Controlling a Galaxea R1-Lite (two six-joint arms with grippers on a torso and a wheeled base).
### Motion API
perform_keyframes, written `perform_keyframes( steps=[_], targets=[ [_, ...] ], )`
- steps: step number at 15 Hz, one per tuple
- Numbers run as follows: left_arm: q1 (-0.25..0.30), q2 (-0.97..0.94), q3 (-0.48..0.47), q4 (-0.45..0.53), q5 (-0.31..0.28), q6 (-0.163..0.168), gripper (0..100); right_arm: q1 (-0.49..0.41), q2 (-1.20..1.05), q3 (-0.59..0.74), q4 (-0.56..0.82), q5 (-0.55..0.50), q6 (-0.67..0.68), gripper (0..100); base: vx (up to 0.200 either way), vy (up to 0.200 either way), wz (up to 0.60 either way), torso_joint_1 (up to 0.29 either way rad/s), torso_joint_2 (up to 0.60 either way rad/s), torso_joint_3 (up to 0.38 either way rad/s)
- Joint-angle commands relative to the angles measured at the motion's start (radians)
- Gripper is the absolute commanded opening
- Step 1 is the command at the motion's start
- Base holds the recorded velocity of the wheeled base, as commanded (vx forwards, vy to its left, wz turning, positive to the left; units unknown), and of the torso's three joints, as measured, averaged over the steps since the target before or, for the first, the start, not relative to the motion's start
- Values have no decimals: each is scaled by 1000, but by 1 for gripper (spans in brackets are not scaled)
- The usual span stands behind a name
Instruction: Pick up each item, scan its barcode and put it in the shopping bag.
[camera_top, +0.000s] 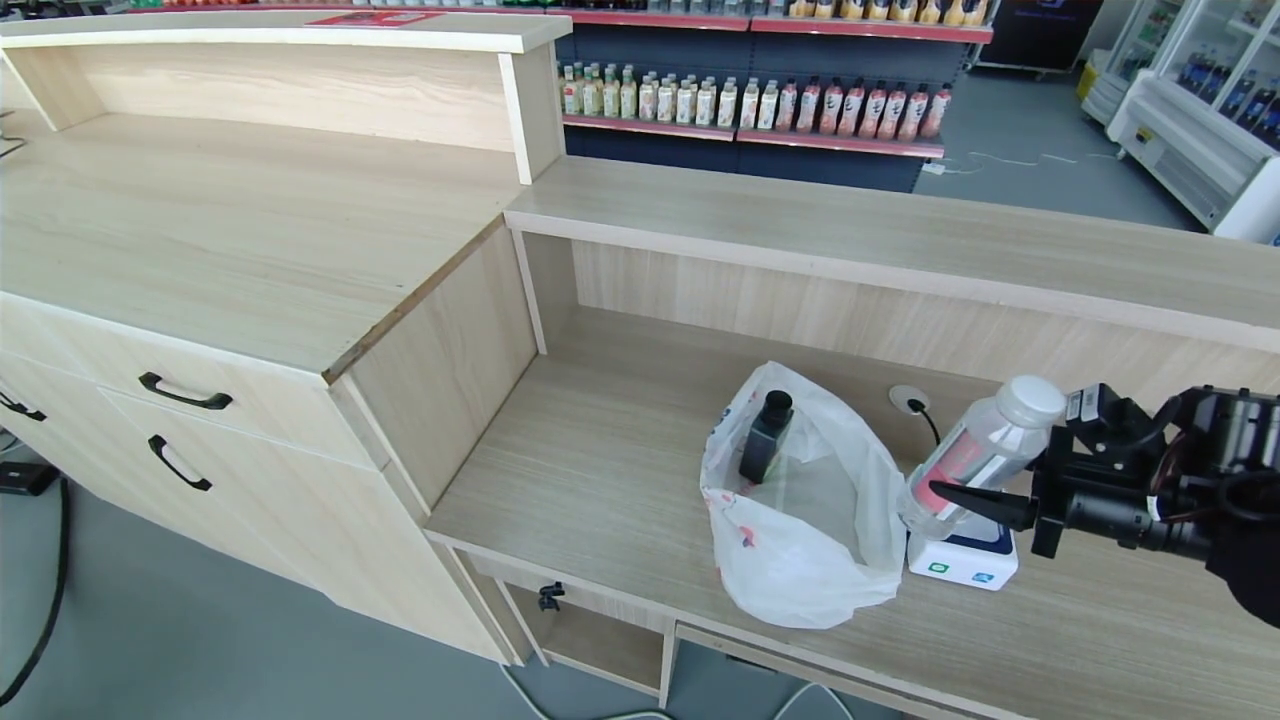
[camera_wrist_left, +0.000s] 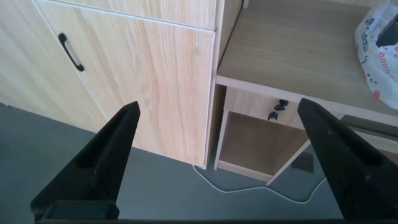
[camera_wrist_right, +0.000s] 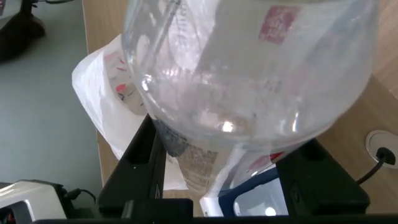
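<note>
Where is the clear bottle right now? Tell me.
Head view, right side: the clear bottle sits tilted in the right end effector, over the white scanner, just right of the shopping bag.

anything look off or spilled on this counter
Nothing stands out. The bottle is tilted, but only because the right pincer holds it over the scanner. The bag sits open on the counter with a dark bottle upright inside. No spill shows.
</note>
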Motion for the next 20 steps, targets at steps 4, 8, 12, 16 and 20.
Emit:
perform_keyframes(
  steps=[4, 8, 12, 16, 20],
  targets=[
    [0, 0, 0, 0, 0, 0, 100, 33, 111, -6, -50, 2, -14, 0, 0, 0, 0, 0, 0, 0],
    [0, 0, 0, 0, 0, 0, 100, 72, 189, -14, -154, 2, -14, 0, 0, 0, 0, 0, 0, 0],
    [0, 0, 0, 0, 0, 1, 100, 94, 237, -18, -214, 2, -14, 0, 0, 0, 0, 0, 0, 0],
    [0, 0, 0, 0, 0, 0, 100, 94, 284, -37, -259, 0, -14, 0, 0, 0, 0, 0, 0, 0],
    [0, 0, 0, 0, 0, 0, 100, 108, 325, -51, -320, 0, -6, 0, 0, 0, 0, 0, 0, 0]
  ],
)
